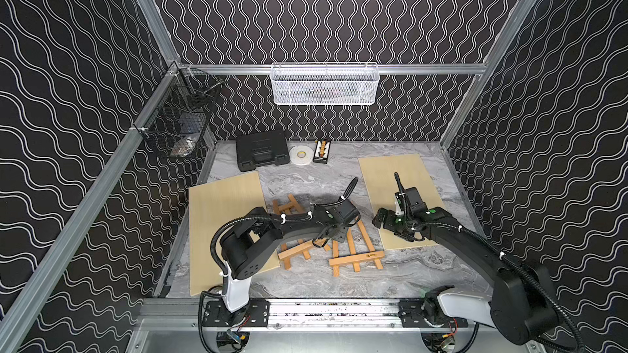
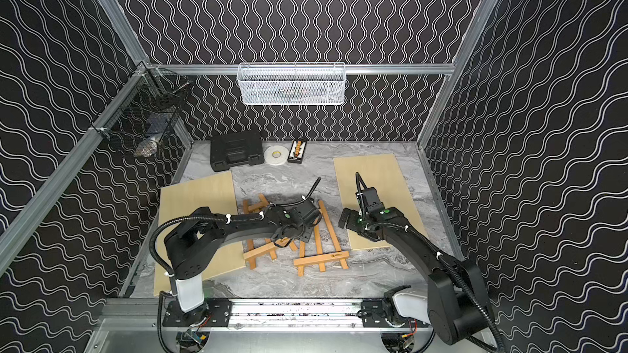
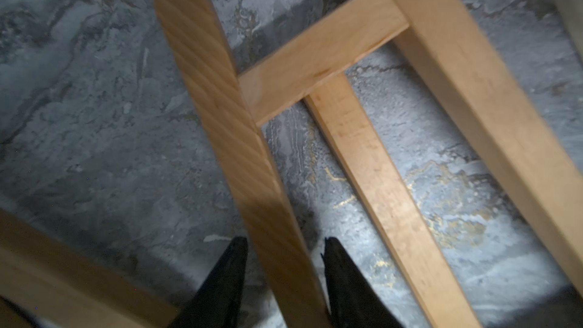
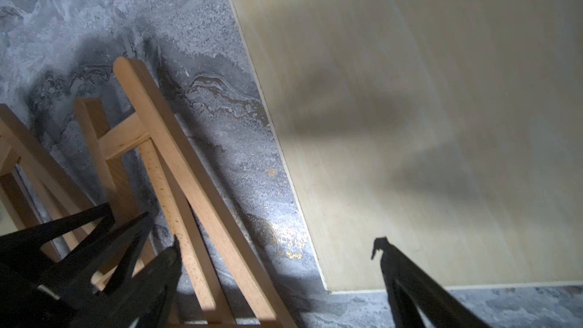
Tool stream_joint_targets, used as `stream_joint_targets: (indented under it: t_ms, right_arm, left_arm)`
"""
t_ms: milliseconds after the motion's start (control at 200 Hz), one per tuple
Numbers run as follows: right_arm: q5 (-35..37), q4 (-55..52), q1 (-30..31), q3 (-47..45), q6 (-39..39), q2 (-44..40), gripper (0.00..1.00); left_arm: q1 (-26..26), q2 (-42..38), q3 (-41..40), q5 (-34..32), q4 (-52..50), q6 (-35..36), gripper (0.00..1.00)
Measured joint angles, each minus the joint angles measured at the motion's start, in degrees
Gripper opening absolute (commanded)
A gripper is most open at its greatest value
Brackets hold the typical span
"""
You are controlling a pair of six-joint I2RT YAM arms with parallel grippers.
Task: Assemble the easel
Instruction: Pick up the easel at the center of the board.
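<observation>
marbled desk [image 1: 306, 178], easel parts [image 1: 355, 261] flat at lower centre in both top views. my left hand [image 3: 285, 247] straddles a round-tipped slat [image 3: 205, 67], gap on one side, not pinching yet, probably to lift it. right hand [image 4: 277, 247] gapes empty at the pale board [image 4: 410, 89] edge, ready to brace.

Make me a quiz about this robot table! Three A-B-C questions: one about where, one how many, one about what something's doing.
1. Where is the tape roll compared with the black case? A on top B beside it C inside
2. How many pale boards are there? A one B two C four
3. The right pincer is: A shut tight B gripping tape C open, empty
Answers: B, side by side at the back; B, one at each side; C, jaws wide apart, nothing gripped.
</observation>
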Motion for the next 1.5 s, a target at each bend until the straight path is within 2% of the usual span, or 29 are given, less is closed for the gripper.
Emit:
stream_joint_targets:
  t_ms: [440,651,786,1026,1196,1501]
  right_arm:
    - [0.8,0.0,-0.8,1.1,0.0,-0.9,1.00]
    - [1.6,-0.4,-2.8,2.3,-0.3,-3.5,1.00]
    - [0.7,-1.2,-6.9,3.0,-0.4,-6.4,1.00]
    - [-7.0,-1.7,-17.2,4.5,-1.6,-11.4,1.00]
    - [-12.3,-0.1,-18.6,4.1,-3.0,-12.8,1.00]
    - [-28.6,14.1,-18.1,-1.4,-3.0,-12.6,1.00]
  left_arm:
    - [0.0,0.7,-0.2,-0.8,3.1,-4.1,0.19]
    - [0.0,-3.0,-1.4,-1.1,4.0,-4.4,0.10]
    - [0.0,-6.8,-3.4,-0.7,7.5,-4.6,0.02]
    - [0.0,-13.0,-3.9,-1.5,14.0,-2.8,0.00]
    - [0.0,-18.3,-5.1,-2.1,19.9,1.7,0.00]
    - [0.1,-25.7,-5.9,-1.1,26.8,9.3,0.00]
